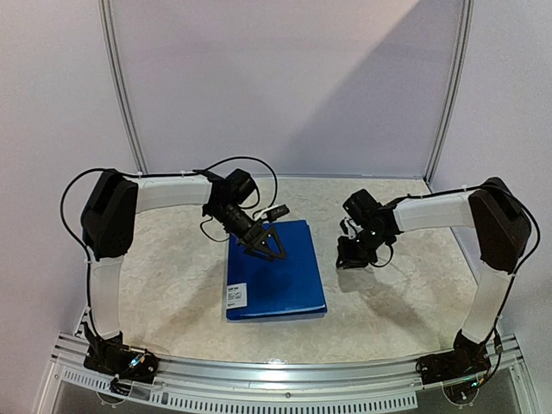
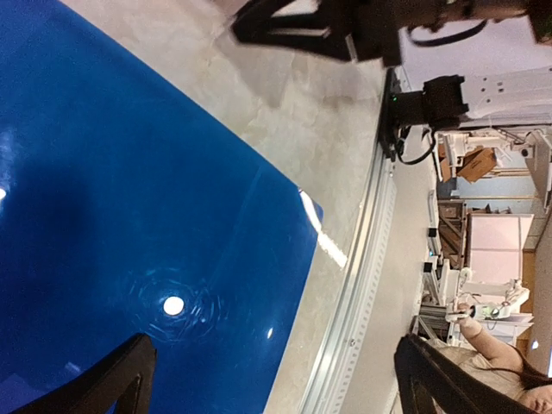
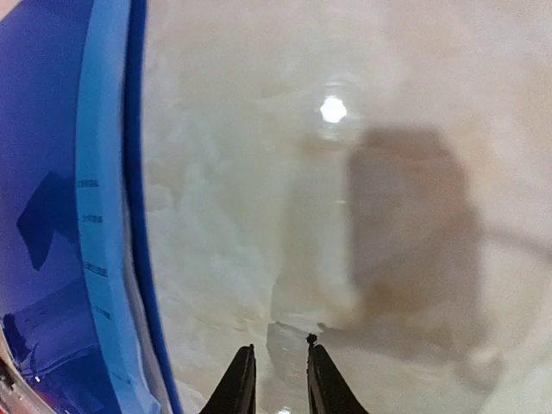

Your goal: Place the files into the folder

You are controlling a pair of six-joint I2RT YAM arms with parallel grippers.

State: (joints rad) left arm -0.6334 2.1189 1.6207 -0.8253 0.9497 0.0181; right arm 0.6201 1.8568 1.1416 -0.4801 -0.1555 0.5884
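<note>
The blue folder (image 1: 280, 276) lies closed and flat on the table between the arms, with its white label (image 1: 235, 295) at the near left corner. Edges of sheets show between the folder's covers in the right wrist view. My left gripper (image 1: 269, 250) hovers over the folder's far left part with its jaws wide open and empty. The left wrist view shows the blue cover (image 2: 129, 216) below the left gripper (image 2: 276, 379). My right gripper (image 1: 352, 257) is over bare table just right of the folder. Its fingers (image 3: 241, 384) stand slightly apart and hold nothing. The folder's edge (image 3: 52, 216) runs along the left of that view.
A slotted aluminium rail (image 1: 276, 371) runs along the table's near edge and also shows in the left wrist view (image 2: 362, 276). White backdrop panels with curved metal poles (image 1: 121, 86) close off the far side. The right arm (image 2: 345, 26) shows at the top of the left wrist view.
</note>
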